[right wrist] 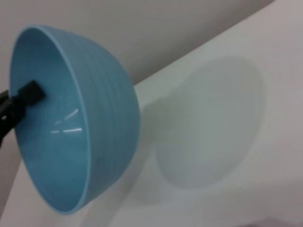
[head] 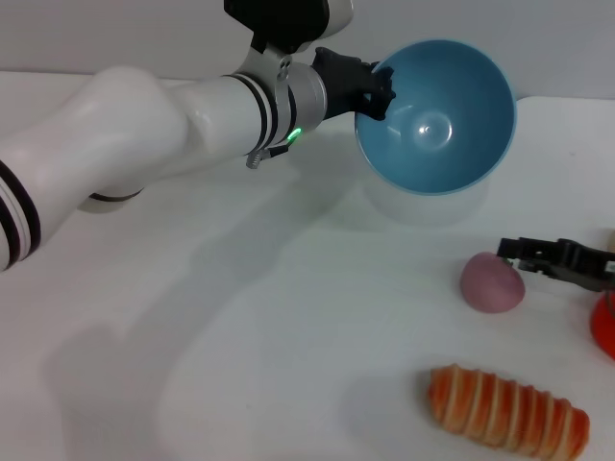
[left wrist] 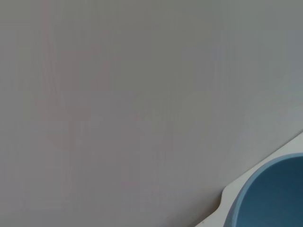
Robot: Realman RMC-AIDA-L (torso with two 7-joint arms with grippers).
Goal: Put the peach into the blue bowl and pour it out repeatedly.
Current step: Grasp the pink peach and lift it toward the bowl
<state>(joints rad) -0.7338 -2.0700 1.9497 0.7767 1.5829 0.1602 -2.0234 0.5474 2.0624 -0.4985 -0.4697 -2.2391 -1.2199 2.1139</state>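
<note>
The blue bowl hangs tilted above the back of the white table, its empty inside turned toward me. My left gripper is shut on its rim from the left. A black finger of that gripper shows on the rim of the bowl in the right wrist view. The left wrist view catches only part of the bowl. The pink peach lies on the table in front of and to the right of the bowl. My right gripper hovers just to the peach's right, holding nothing.
An orange-striped bread-like item lies near the front right. A red round object sits at the right edge, beside my right gripper. The bowl's shadow falls on the table beneath it.
</note>
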